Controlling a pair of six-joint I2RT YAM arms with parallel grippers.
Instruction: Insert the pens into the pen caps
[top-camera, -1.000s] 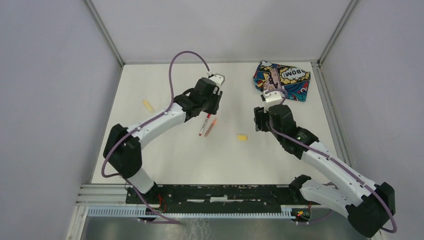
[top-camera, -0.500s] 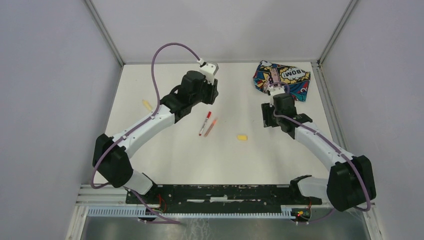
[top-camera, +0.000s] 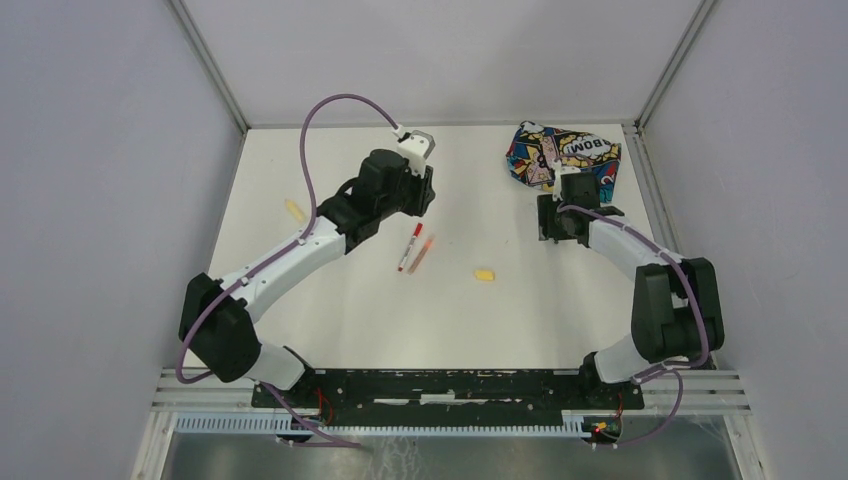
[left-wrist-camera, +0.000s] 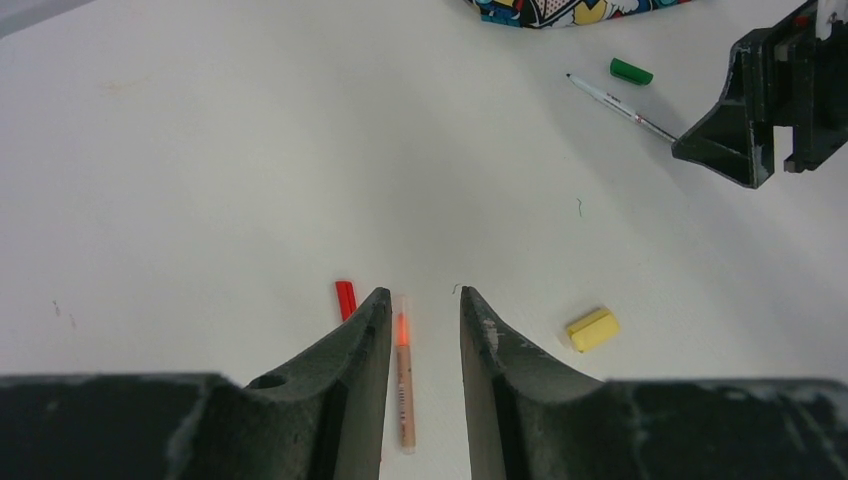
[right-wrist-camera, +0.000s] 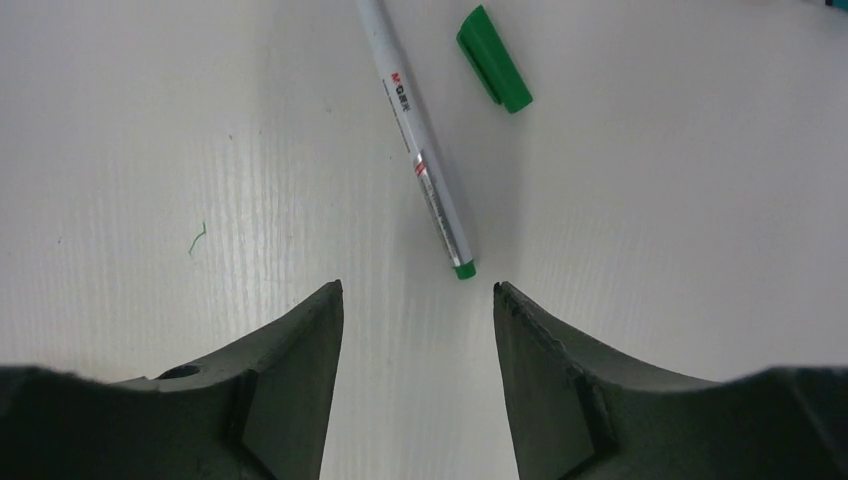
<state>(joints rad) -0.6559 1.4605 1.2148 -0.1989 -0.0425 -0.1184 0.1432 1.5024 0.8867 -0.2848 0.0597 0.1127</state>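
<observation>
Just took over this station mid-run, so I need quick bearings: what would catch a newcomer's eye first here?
The comic-print pouch in the far right corner stands out first. Beside it, the right gripper hangs with jaws open at the end of a green-ended pen, with a green cap loose alongside. In the middle, the left gripper is held well clear of an orange pen with jaws open, and a yellow cap lies apart to the right.

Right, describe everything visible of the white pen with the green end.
The white pen with the green end is a slim, plastic-looking whitish barrel with small print, a greyish band and a green plug at its back end. It is uncapped and lies flat on the white table, the green cap beside it but apart. The right pincer, jaws open, sits just short of the plug. Only the table touches it.
</observation>
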